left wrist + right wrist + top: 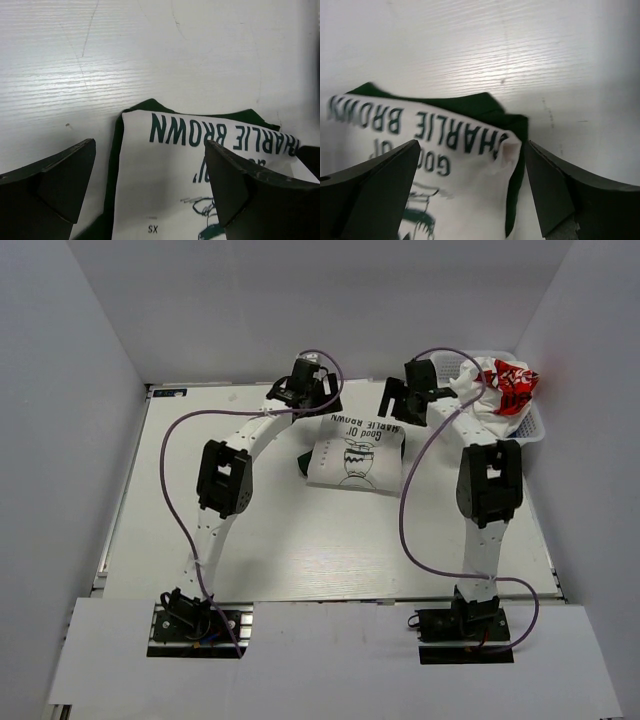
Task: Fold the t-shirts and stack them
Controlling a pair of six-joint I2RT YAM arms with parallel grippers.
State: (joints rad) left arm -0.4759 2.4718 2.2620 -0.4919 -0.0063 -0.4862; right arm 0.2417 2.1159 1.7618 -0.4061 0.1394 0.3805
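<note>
Folded green-and-white t-shirt [352,455] on table [300,550], crumpled white-and-red t-shirt [503,385] in basket [533,432]

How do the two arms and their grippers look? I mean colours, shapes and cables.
The left arm and the right arm both have white links and boxy black joint housings. A loose purple cable runs along each, from a black base up to the wrist. The left gripper and the right gripper each have two dark, matte, wedge-shaped fingers. No markings show.
</note>
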